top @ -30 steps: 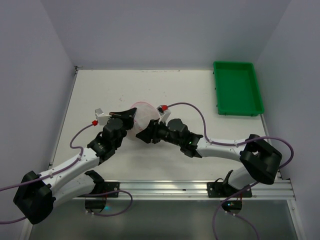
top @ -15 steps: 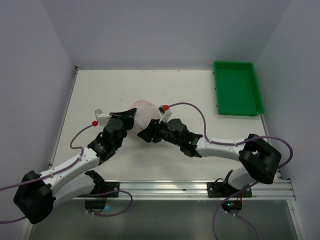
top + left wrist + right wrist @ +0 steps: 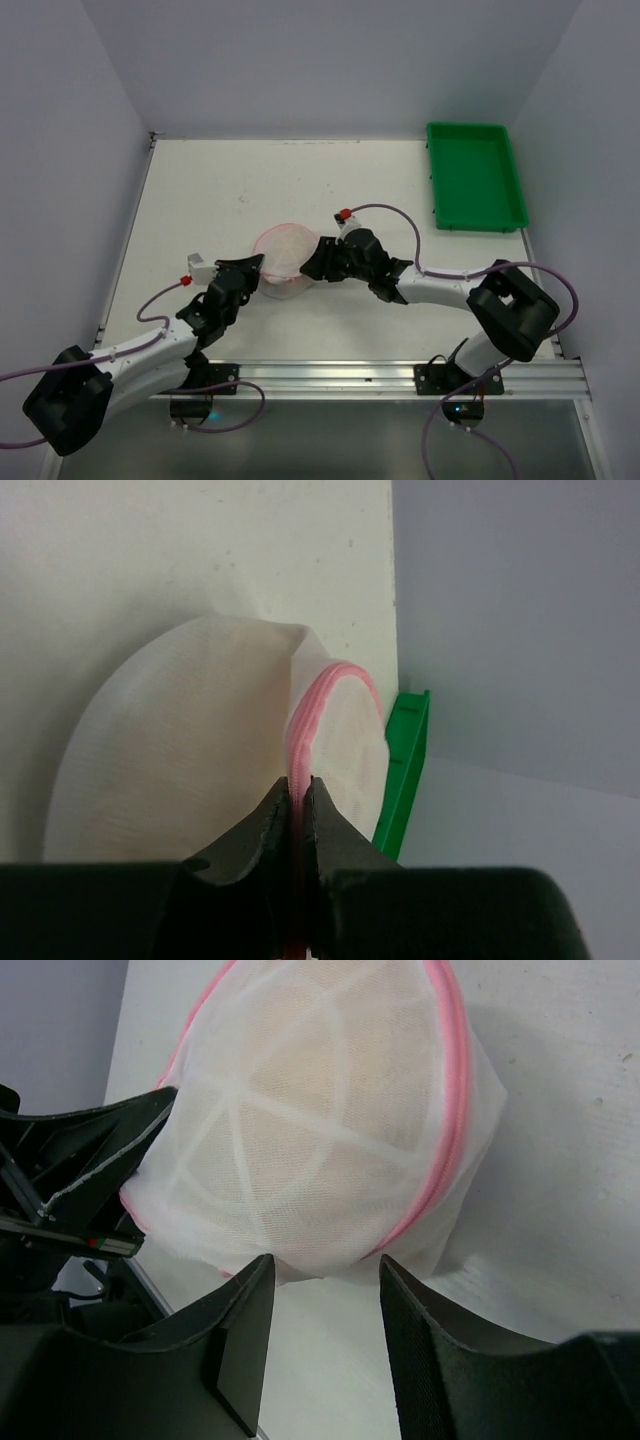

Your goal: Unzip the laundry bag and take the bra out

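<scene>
The laundry bag (image 3: 283, 250) is a round white mesh bag with a pink zip edge (image 3: 300, 735), lying mid-table between the two arms. My left gripper (image 3: 254, 267) is at its left side and, in the left wrist view, my left gripper (image 3: 298, 783) is shut on the pink zip edge. My right gripper (image 3: 313, 262) is at the bag's right side. In the right wrist view, my right gripper (image 3: 325, 1268) is open, with the bag's mesh (image 3: 320, 1130) just past the fingertips. The bra (image 3: 310, 1100) shows as a beige-tan shape through the mesh.
A green tray (image 3: 475, 175) sits at the far right of the table, against the right wall. Grey walls close in the table on the left, back and right. A metal rail (image 3: 330, 378) runs along the near edge by the arm bases.
The bag has shifted toward the near edge as the left arm drew back with it. The right gripper has moved to the bag's right side, its wrist swung farther back.
</scene>
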`<state>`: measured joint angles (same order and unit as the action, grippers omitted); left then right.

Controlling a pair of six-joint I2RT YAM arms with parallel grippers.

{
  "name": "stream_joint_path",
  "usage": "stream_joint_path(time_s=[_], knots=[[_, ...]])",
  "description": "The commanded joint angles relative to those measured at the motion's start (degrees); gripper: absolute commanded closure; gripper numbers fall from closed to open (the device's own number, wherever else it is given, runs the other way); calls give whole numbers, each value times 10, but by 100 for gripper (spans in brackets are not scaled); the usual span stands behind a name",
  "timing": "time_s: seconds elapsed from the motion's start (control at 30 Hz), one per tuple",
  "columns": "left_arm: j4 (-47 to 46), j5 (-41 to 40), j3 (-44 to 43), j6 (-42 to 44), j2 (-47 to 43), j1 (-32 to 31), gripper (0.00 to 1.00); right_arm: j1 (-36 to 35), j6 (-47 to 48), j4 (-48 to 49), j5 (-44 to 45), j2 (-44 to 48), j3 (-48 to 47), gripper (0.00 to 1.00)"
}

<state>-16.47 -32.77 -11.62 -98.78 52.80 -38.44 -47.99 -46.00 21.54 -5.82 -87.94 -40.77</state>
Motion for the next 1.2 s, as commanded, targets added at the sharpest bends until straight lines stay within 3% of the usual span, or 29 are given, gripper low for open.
stream_joint_path(time_s=[0.0,0.23,0.37,0.5,0.6,0.73,0.9,1.17], knots=[[6,0,36,-12,-26,-8,87,5,24,-1,-5,-13,-22,52],[32,19,58,25,-39,-7,67,5,65,-30,-36,-32,-54,53],[36,23,65,38,-31,-7,62,5,82,-57,-38,-34,-76,54],[34,18,65,34,-31,-7,68,5,110,-90,-47,-16,-83,54],[26,20,57,26,-24,-7,82,5,117,-91,-70,-3,-61,55],[18,25,46,17,-9,-7,93,5,124,-47,-104,15,-26,53],[13,25,36,8,0,-8,99,16,135,-41,-136,4,-30,48],[16,29,34,4,-12,-8,100,44,144,8,-186,-34,-34,47]])
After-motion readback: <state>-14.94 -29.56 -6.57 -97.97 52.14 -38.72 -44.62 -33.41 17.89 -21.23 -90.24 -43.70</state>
